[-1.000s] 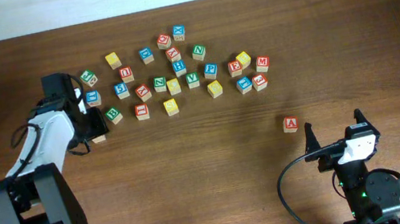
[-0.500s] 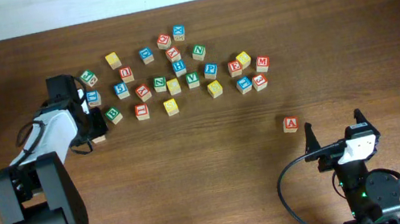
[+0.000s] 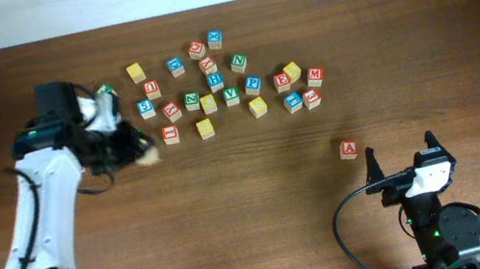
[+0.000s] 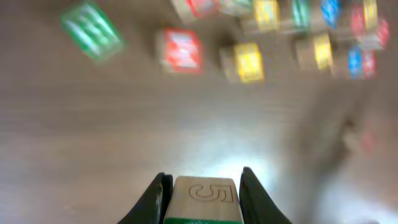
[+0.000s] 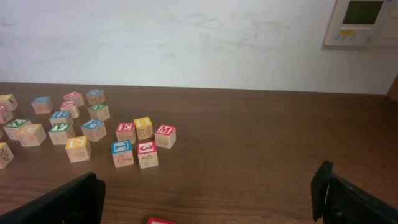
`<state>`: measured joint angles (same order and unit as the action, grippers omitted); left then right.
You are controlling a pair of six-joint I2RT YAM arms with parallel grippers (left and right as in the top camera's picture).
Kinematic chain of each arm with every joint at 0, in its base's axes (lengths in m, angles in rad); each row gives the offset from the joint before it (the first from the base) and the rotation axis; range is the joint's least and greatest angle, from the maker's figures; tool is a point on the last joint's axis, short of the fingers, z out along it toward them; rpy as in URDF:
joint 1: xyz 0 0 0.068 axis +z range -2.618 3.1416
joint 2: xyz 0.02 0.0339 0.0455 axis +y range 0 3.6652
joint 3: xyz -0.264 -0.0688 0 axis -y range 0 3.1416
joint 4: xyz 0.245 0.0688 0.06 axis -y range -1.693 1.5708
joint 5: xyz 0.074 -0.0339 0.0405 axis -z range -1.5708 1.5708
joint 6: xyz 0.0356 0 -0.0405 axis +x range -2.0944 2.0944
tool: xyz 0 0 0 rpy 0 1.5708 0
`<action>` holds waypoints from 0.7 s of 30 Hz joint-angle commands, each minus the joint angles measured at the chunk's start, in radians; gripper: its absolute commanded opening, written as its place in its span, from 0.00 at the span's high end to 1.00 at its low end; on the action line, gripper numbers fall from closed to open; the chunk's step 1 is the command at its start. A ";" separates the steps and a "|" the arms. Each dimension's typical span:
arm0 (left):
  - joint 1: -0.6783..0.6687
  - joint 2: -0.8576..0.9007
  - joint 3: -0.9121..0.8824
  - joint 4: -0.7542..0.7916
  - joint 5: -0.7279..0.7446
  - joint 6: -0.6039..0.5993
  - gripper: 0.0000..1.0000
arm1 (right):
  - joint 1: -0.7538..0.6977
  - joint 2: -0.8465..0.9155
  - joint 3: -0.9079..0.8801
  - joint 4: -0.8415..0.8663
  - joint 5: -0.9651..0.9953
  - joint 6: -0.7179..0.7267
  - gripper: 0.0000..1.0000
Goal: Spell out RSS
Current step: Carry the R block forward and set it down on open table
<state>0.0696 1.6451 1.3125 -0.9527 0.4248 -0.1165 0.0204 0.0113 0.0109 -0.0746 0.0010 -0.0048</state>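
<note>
My left gripper (image 3: 139, 149) is shut on a small wooden cube (image 4: 205, 194) with a green edge; the side facing the camera is bare wood with an engraved mark, so its letter is hidden. It hangs above bare table just left of the cube cluster, blurred in the overhead view. Yellow cubes lie in the cluster (image 3: 205, 128) (image 3: 258, 105) (image 3: 136, 72); I cannot read their letters. A green cube (image 4: 90, 30) lies ahead to the left in the left wrist view. My right gripper (image 3: 400, 158) is open and empty at the front right.
Several red, blue, green and yellow cubes are scattered across the back middle of the table (image 3: 232, 204). A lone red A cube (image 3: 349, 148) lies just left of the right gripper. A white wall runs along the far edge (image 5: 186, 43).
The left arm swung and its gripper moved right, away from its earlier spot at the cluster's left, with the green-edged cube in it. The right arm has not moved.
</note>
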 commanded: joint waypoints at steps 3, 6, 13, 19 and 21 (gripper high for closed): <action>-0.367 0.011 -0.063 -0.081 -0.208 -0.200 0.81 | -0.004 -0.008 -0.005 -0.007 0.011 -0.006 0.02; -0.556 0.011 -0.102 -0.070 -0.492 -0.419 0.84 | -0.004 -0.008 -0.005 -0.006 0.011 -0.006 0.02; -0.667 0.024 -0.386 0.358 -0.644 -0.500 0.79 | -0.004 -0.008 -0.005 -0.006 0.011 -0.006 0.02; -0.666 0.045 -0.402 0.395 -0.710 -0.497 0.59 | -0.004 -0.008 -0.005 -0.007 0.011 -0.006 0.02; -0.665 0.045 -0.402 0.397 -0.710 -0.497 0.50 | -0.004 -0.008 -0.005 -0.007 0.011 -0.006 0.02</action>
<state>-0.5938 1.6798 0.9161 -0.5594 -0.2615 -0.6125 0.0204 0.0109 0.0109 -0.0746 0.0010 -0.0048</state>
